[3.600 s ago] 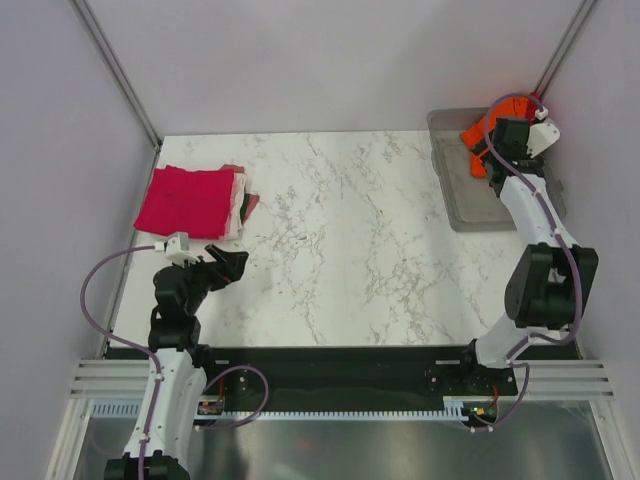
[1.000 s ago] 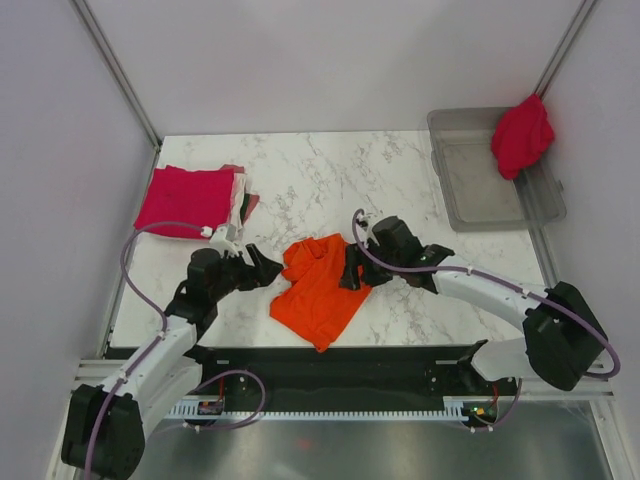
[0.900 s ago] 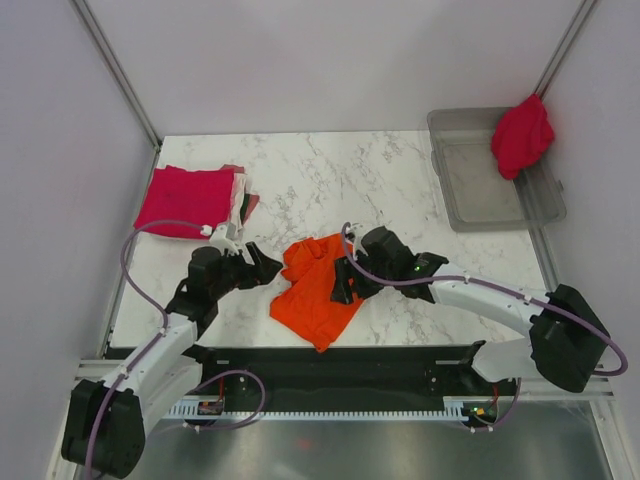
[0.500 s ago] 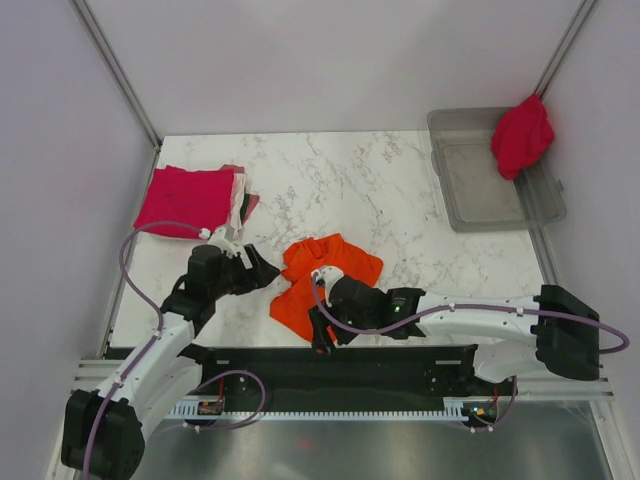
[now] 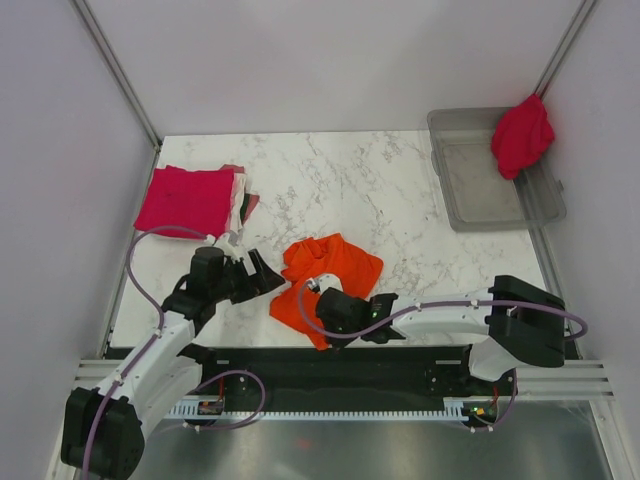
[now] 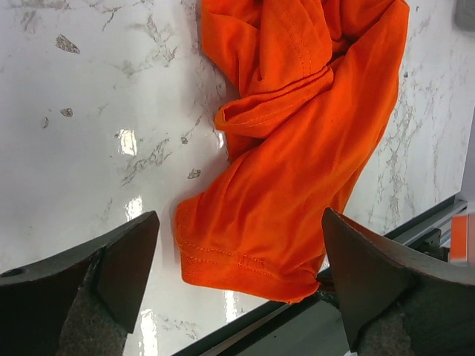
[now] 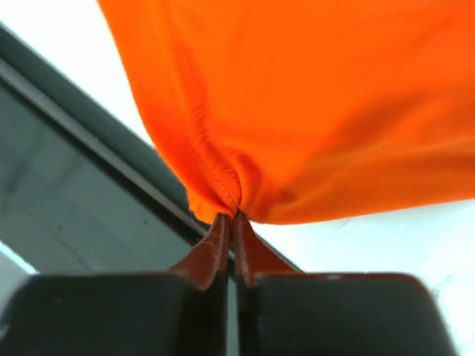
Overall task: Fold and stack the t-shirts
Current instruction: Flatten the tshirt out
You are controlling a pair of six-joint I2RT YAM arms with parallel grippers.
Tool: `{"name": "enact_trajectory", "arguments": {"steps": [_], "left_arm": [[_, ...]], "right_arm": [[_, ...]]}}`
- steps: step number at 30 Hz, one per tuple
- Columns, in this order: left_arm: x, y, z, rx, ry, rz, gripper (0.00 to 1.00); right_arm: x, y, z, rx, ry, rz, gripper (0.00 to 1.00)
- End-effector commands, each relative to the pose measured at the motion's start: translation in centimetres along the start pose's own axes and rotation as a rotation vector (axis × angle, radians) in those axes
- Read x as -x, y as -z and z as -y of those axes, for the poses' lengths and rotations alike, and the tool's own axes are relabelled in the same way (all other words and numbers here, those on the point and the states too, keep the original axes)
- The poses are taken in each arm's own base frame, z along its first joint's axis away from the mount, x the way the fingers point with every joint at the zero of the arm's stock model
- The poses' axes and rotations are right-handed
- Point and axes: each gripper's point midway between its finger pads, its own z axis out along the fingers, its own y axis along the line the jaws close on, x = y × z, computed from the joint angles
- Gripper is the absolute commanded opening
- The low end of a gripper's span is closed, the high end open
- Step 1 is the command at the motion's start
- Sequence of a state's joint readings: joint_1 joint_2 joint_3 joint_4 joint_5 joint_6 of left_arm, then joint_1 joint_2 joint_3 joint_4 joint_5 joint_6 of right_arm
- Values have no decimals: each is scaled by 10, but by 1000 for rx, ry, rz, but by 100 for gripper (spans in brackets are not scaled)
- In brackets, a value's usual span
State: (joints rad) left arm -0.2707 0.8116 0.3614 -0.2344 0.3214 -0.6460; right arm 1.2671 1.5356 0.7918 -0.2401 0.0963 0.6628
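A bright orange t-shirt (image 5: 330, 270) lies crumpled near the table's front edge. My right gripper (image 5: 325, 335) reaches in low from the right and is shut on the shirt's near hem corner; in the right wrist view the right gripper (image 7: 231, 216) pinches that stitched hem (image 7: 208, 159) between closed jaws. Just left of the shirt, my left gripper (image 5: 268, 275) stands open. In the left wrist view the left gripper (image 6: 239, 222) hovers wide over the orange t-shirt (image 6: 297, 148), touching nothing. Folded crimson t-shirts (image 5: 185, 200) lie stacked at the back left, with pale pink cloth (image 5: 239, 195) showing at the stack's right edge.
A clear grey plastic bin (image 5: 480, 195) stands at the back right, with a crimson t-shirt (image 5: 522, 135) draped over its far corner. The black front rail (image 5: 400, 365) runs just below the orange shirt's held corner. White walls close in both sides.
My right arm has swung left and low to the orange shirt's near corner and shut on its hem. The left gripper has kept wide open, staying beside the shirt.
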Motion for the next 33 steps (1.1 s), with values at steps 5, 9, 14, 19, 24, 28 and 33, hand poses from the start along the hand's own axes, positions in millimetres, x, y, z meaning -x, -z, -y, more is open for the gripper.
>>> {"name": "enact_trajectory", "arguments": {"steps": [5, 9, 14, 19, 24, 28, 33], "left_arm": [[-3, -6, 3, -12, 105, -8, 100], [-7, -10, 16, -111, 108, -28, 95], [-16, -18, 17, -91, 124, -105, 81], [-28, -23, 13, -70, 138, -157, 71], [-40, -24, 11, -53, 157, -185, 71], [-43, -26, 18, -67, 176, -185, 58], [-41, -28, 31, -119, 181, -170, 24]], "right_arm": [[46, 9, 52, -123, -99, 145, 0], [57, 6, 71, -161, -120, 153, 0], [62, 5, 72, -165, -115, 155, 0], [65, 6, 70, -157, -119, 165, 0], [63, 7, 68, -140, -117, 162, 0], [63, 8, 69, -140, -117, 172, 0], [65, 11, 73, -161, -117, 194, 0]]}}
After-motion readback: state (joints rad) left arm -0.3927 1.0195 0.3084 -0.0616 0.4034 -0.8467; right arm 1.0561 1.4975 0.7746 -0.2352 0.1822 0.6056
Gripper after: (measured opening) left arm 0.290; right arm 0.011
